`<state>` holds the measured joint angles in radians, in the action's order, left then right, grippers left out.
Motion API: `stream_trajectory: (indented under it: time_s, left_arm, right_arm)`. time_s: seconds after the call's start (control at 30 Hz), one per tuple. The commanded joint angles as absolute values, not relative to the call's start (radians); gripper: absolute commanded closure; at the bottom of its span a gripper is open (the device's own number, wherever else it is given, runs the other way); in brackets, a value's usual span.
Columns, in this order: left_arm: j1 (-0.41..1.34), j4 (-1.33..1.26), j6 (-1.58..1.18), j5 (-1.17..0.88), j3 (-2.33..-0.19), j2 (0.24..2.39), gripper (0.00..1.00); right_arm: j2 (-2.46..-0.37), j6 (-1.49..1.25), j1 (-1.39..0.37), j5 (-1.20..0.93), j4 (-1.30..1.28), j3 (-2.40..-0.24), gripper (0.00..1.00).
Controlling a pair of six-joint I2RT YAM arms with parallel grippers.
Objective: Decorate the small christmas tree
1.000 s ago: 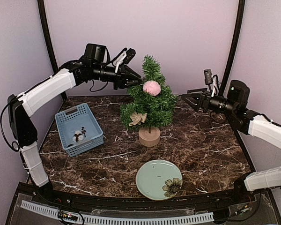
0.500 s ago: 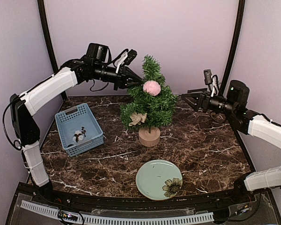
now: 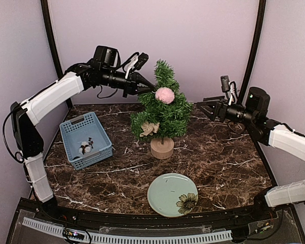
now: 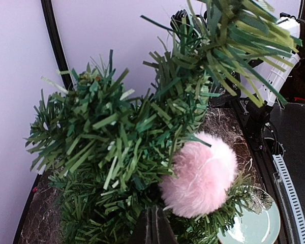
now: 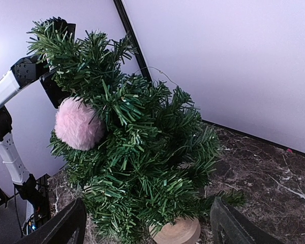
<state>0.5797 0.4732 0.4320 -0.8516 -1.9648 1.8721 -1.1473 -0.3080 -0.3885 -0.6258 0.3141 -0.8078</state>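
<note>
The small christmas tree (image 3: 162,114) stands on its round wooden stump (image 3: 162,148) at the middle back of the table. A fluffy pink pom-pom (image 3: 164,95) hangs high on its front, and a beige bow (image 3: 150,128) sits lower left. My left gripper (image 3: 151,90) is at the tree's upper left, shut, its tips just beside the pom-pom (image 4: 201,175) among the needles (image 4: 117,152); nothing shows between the jaws. My right gripper (image 3: 199,108) hovers open to the right of the tree. In the right wrist view its fingers (image 5: 66,226) frame the tree (image 5: 142,162) without touching it.
A blue plastic basket (image 3: 94,156) sits at the left with a small dark-and-white ornament (image 3: 85,147) inside. A pale green plate (image 3: 165,193) with a flower print lies near the front edge. Black frame posts (image 3: 50,46) rise at both back corners.
The left gripper's jaws have closed next to the pink pom-pom, and that arm has shifted only slightly. The right arm and the tree have not moved.
</note>
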Motion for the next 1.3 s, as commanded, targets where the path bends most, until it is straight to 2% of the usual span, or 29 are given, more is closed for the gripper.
stream_trajectory:
  time_s: [0.0, 0.63, 0.7, 0.73, 0.8, 0.9, 1.27]
  left_arm:
    - [0.581, 0.47, 0.418, -0.867, -1.989, 1.831, 1.0]
    - [0.582, 0.294, 0.292, -0.824, -1.877, 1.67, 1.0]
    - [0.582, 0.34, 0.302, -0.777, -1.912, 1.693, 0.93]
    - [0.584, 0.399, 0.313, -0.77, -1.931, 1.707, 0.83]
    - [0.59, 0.507, 0.349, -0.752, -1.999, 1.751, 0.74]
    - [0.611, 0.588, 0.382, -0.676, -2.052, 1.798, 0.66]
    - [0.623, 0.645, 0.372, -0.617, -2.09, 1.862, 0.62]
  right_arm:
    - [-1.148, -0.304, -0.396, -0.613, 0.354, -0.836, 0.15]
    - [-1.144, -0.321, -0.402, -0.609, 0.4, -0.844, 0.15]
    - [-1.144, -0.32, -0.405, -0.61, 0.398, -0.847, 0.15]
    - [-1.144, -0.319, -0.406, -0.61, 0.397, -0.846, 0.15]
    - [-1.142, -0.315, -0.407, -0.607, 0.392, -0.843, 0.15]
    - [-1.139, -0.314, -0.407, -0.602, 0.389, -0.839, 0.15]
    - [-1.137, -0.307, -0.408, -0.594, 0.378, -0.833, 0.15]
